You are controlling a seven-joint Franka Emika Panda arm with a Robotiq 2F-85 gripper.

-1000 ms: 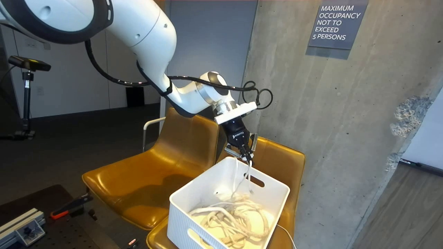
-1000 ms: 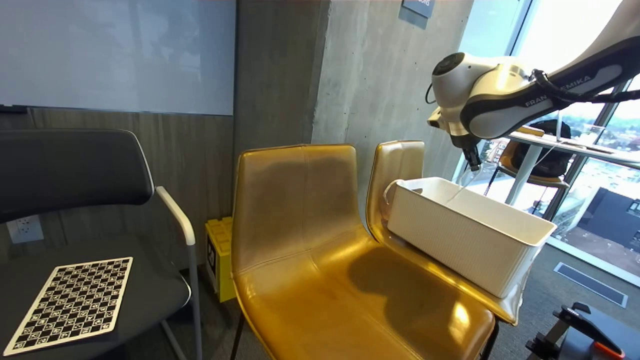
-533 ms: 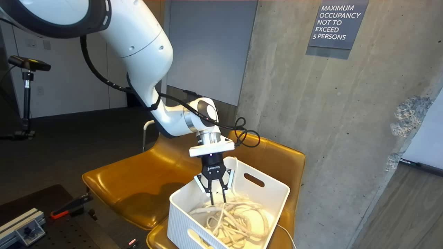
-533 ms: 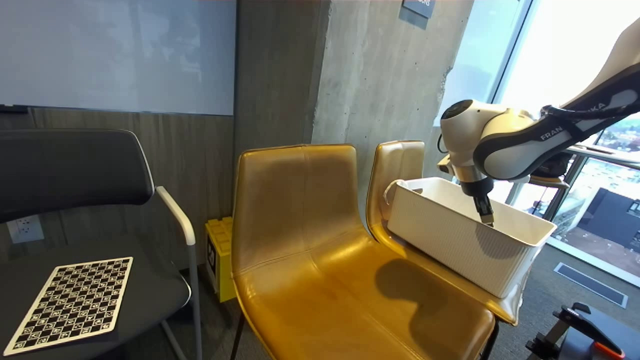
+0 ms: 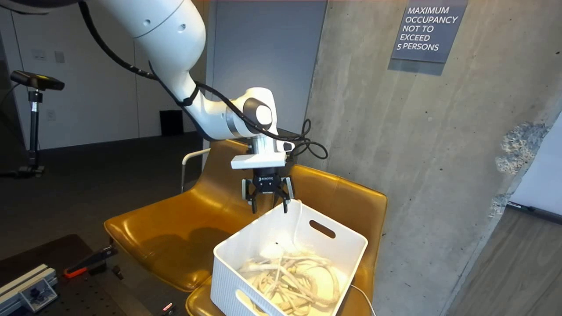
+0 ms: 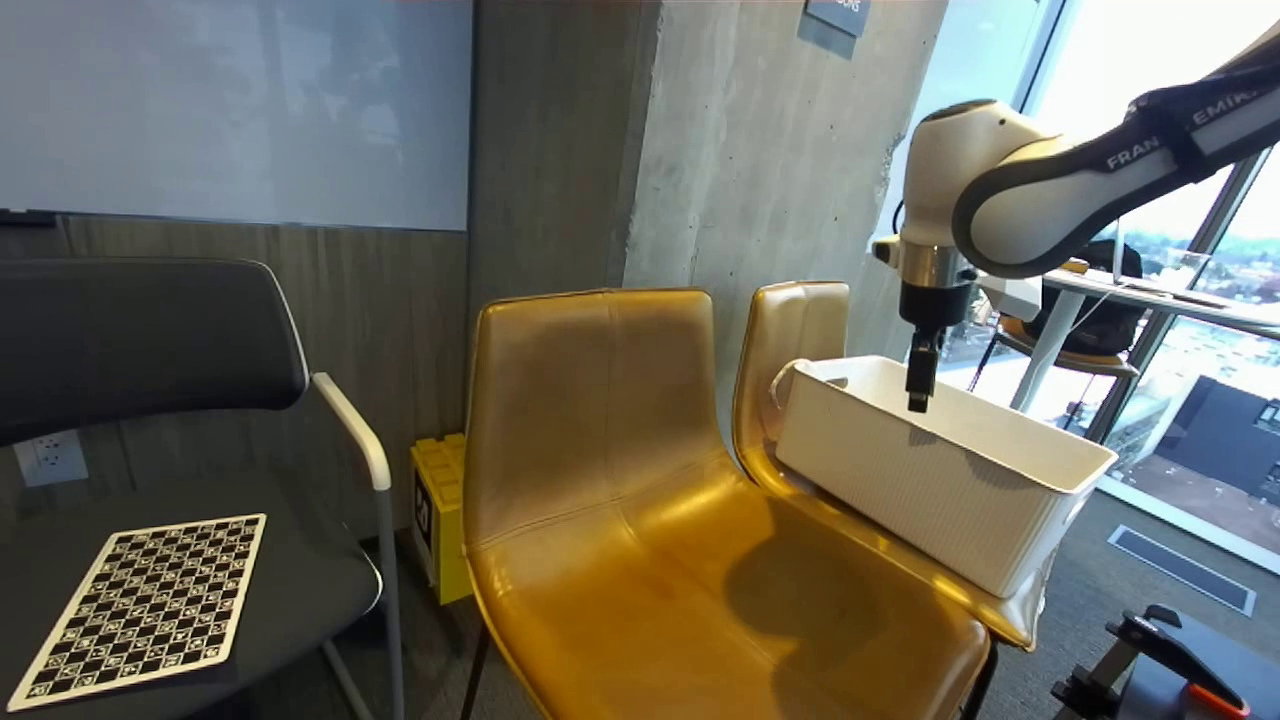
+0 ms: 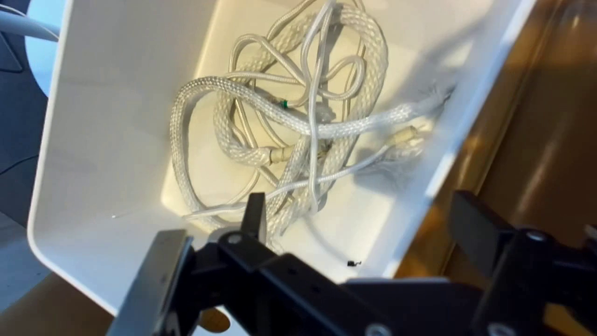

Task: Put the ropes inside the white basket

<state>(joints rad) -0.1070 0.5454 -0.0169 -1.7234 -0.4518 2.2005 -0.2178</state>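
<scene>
Jaws are spread wide on the gripper (image 5: 269,210), which hangs pointing down toward 11 o'clock of the white basket (image 5: 226,281) in an exterior view. From the wrist, one finger (image 7: 254,212) shows against the basket's inside and the other against brown leather (image 7: 545,154) past the rim, can't tell if either touches. Ropes (image 7: 298,122) are in a messy tangle down on the basket floor, toward 6 o'clock in an exterior view, well apart from the fingertips. Also a pale loop (image 6: 777,377) sticks out at the basket's 10 o'clock end in an exterior view, no clue if it's part of the ropes. Basket sits on a brown chair (image 5: 342,186), twin chair (image 5: 171,228) just beside it around 9 to 10 o'clock.
</scene>
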